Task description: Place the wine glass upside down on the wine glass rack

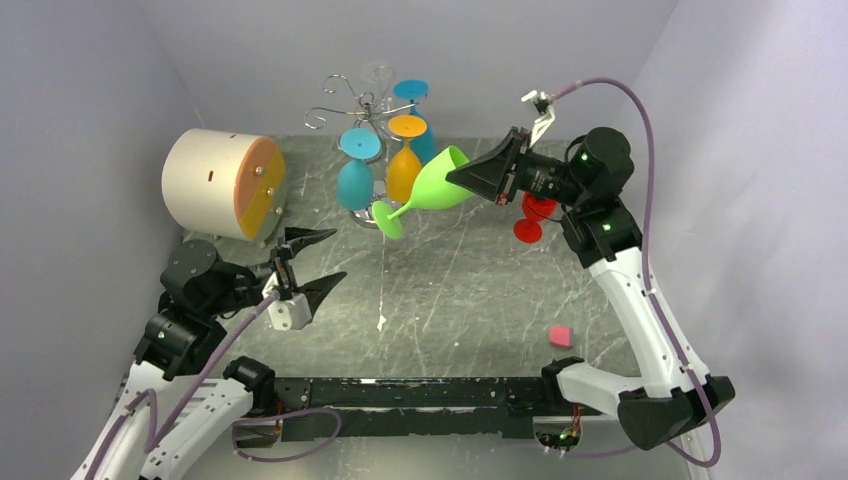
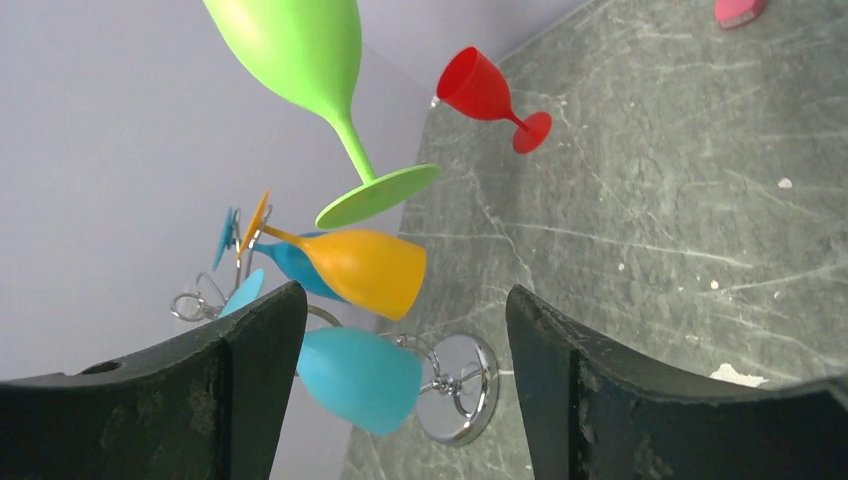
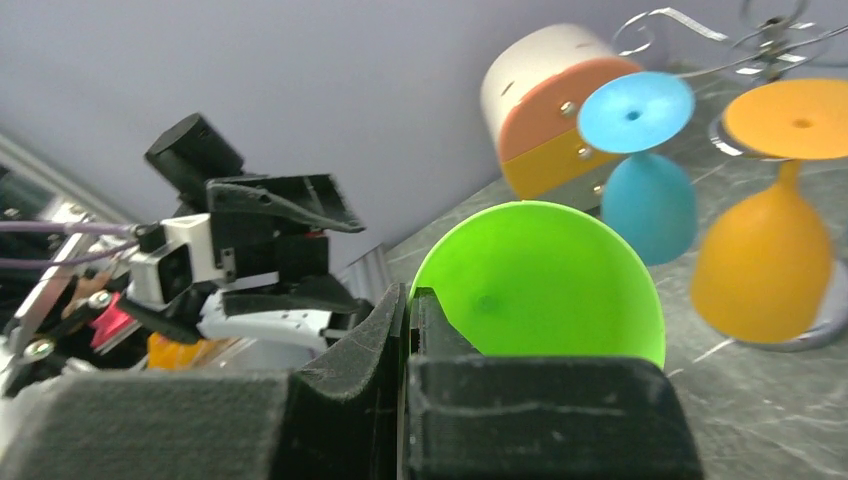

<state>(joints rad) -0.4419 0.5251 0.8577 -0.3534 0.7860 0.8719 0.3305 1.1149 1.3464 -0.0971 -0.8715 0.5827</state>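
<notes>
My right gripper (image 1: 472, 176) is shut on the rim of a green wine glass (image 1: 432, 188) and holds it tilted in the air, foot down-left, just right of the silver wire rack (image 1: 365, 108). The glass also shows in the right wrist view (image 3: 545, 285) and the left wrist view (image 2: 305, 50). Two blue glasses (image 1: 355, 170) and an orange glass (image 1: 404, 165) hang upside down on the rack. Its chrome base (image 2: 462, 385) shows in the left wrist view. My left gripper (image 1: 312, 262) is open and empty at the left.
A cream cylinder with an orange end (image 1: 222, 184) lies at the back left. A red wine glass (image 1: 533, 216) stands on the table behind my right arm. A small pink block (image 1: 561, 336) sits near the right front. Grey walls close in on three sides.
</notes>
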